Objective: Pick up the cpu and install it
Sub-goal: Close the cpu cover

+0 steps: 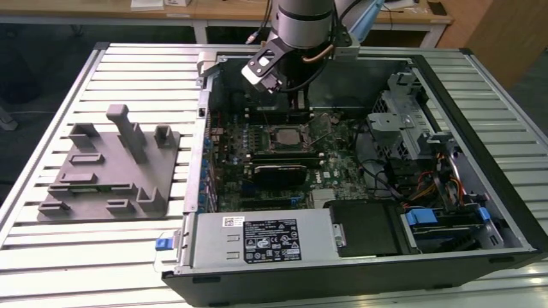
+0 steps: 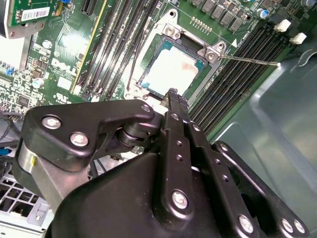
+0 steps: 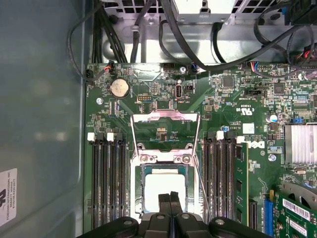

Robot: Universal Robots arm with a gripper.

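Cpu [image 3: 153,184] lay seated in the motherboard [image 3: 237,114] socket [image 3: 140,173], so placement looked done, with the retaining frame [image 3: 165,118] flipped open and not yet latched; gripper [image 3: 171,197] hovered just above the cpu's edge, fingers [image 3: 164,199] pressed together, holding nothing.

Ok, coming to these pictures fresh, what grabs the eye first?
The open computer case lying on the slatted table, with the arm reaching down into it, dominates the exterior view. In the first wrist view the silvery cpu lies on the green board, with the shut gripper right over it and the metal clamp folded open beside it. A grey tray sits at the exterior view's left.
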